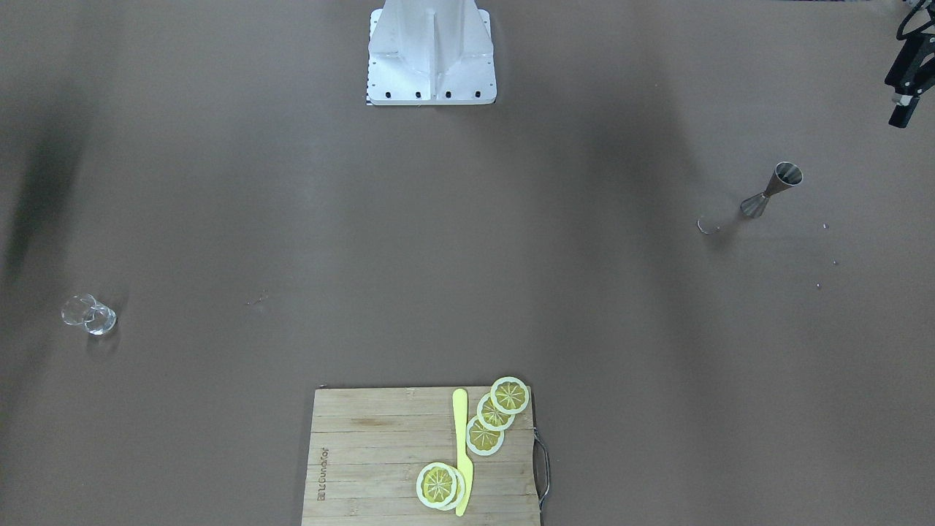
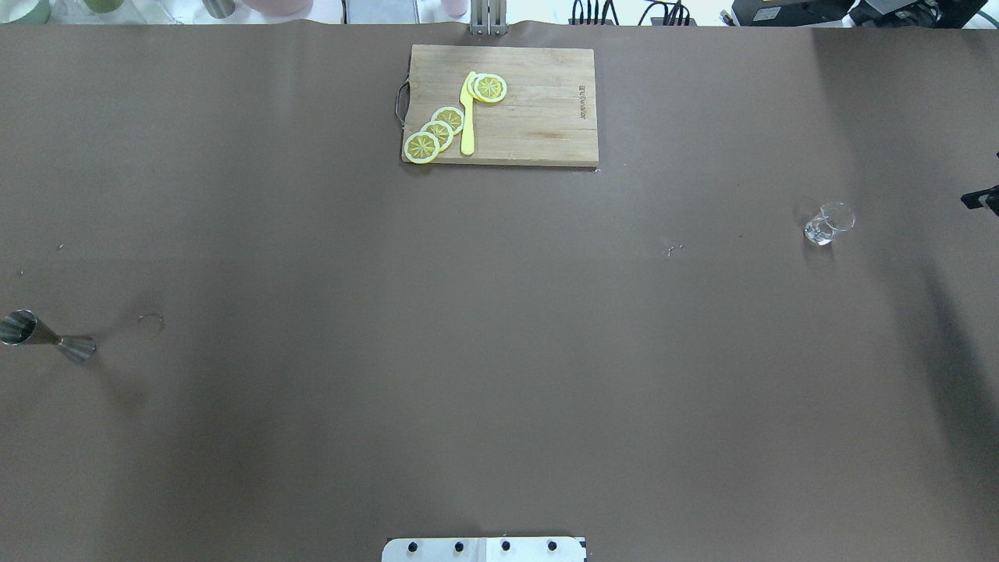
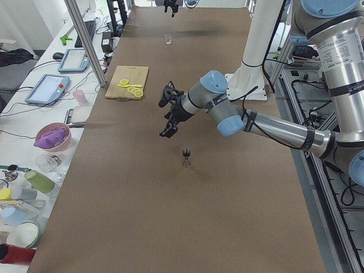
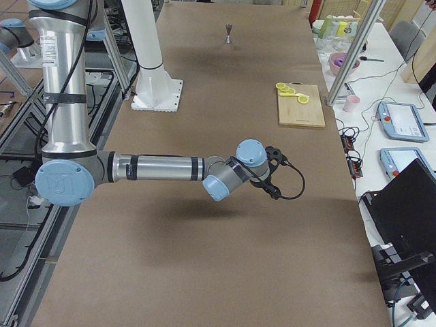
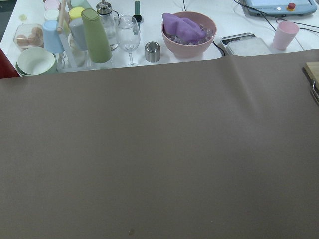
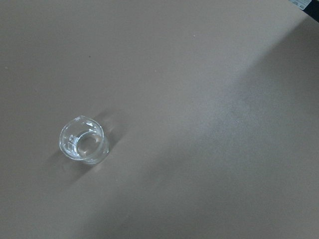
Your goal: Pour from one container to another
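The silver hourglass jigger (image 1: 772,190) (image 2: 47,336) (image 3: 186,156) stands upright near the table's left end. My left gripper (image 1: 903,109) (image 3: 167,129) hangs in the air beside and above it, apart from it, holding nothing I can see; it is open. The small clear glass (image 1: 89,315) (image 2: 829,223) (image 6: 83,141) stands upright toward the right end. Only a black tip of my right gripper (image 2: 980,200) (image 4: 274,189) shows, off to the glass's side; it is open. No fingers appear in either wrist view.
A wooden cutting board (image 1: 380,453) (image 2: 538,117) with lemon slices and a yellow knife (image 2: 467,117) lies at the far middle edge. A small wet ring (image 1: 707,228) lies near the jigger. Bowls, cups and bottles (image 5: 99,35) crowd a side table past the far edge, toward the left.
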Controlling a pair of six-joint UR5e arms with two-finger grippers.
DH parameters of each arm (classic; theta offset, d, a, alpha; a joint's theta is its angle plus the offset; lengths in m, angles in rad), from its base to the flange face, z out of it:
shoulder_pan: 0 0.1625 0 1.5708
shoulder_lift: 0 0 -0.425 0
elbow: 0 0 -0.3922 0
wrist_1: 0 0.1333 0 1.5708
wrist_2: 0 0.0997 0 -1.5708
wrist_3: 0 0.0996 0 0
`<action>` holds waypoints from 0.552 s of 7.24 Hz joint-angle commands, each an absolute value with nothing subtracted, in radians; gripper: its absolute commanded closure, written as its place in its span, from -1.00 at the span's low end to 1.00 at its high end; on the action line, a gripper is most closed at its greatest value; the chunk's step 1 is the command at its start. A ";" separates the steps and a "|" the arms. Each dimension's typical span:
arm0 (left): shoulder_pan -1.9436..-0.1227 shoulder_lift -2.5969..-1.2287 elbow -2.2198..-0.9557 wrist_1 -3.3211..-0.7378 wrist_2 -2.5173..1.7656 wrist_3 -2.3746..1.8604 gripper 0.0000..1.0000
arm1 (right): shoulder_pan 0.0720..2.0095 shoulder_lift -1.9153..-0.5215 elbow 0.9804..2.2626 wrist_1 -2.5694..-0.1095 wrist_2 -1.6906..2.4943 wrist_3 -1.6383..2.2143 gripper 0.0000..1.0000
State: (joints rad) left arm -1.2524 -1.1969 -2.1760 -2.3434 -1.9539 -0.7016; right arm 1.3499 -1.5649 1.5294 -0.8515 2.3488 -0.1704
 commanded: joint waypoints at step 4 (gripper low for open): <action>-0.948 -1.008 -2.174 -2.672 -1.495 -0.874 -0.93 | 1.252 -1.501 1.401 -0.625 2.362 -0.120 -0.99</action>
State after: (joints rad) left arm -0.9960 -1.0378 -2.1748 -2.6264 -1.5789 -0.8518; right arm 1.2739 -1.5401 1.4578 -0.6914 2.3587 -0.1263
